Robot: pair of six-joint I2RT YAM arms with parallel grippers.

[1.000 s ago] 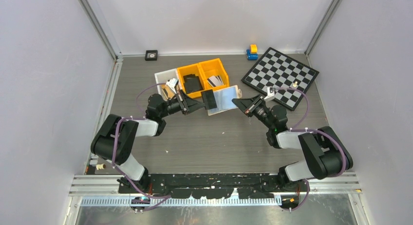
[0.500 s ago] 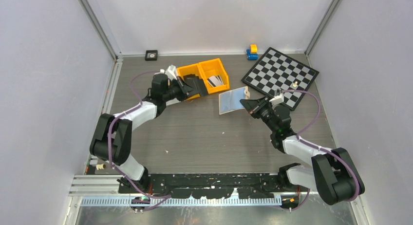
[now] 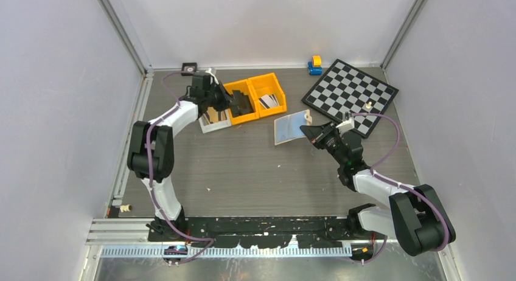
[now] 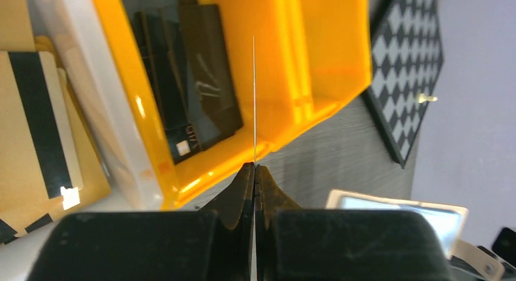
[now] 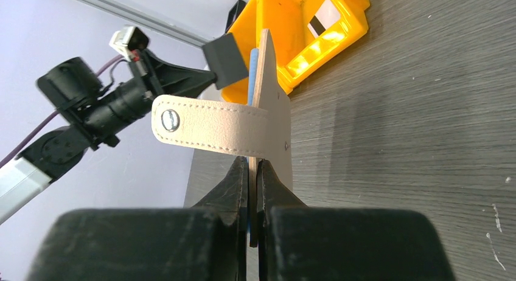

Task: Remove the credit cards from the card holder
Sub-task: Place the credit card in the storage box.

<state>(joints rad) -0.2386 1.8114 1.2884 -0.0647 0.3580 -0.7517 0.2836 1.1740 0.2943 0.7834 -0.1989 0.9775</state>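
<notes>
Swung away from the card holder point(image 3: 289, 126), my left gripper point(image 4: 254, 169) hangs over the orange bins point(image 4: 328, 62), clamped on a dark card point(image 4: 254, 98) to drop; my right gripper point(image 5: 252, 171) pinches the card holder steady, right of them.

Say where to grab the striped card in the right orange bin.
Striped card: pinch its raised upper edge from straight above. It seems to lean tilted inside the right orange bin, whose walls would likely block any sideways approach.
</notes>
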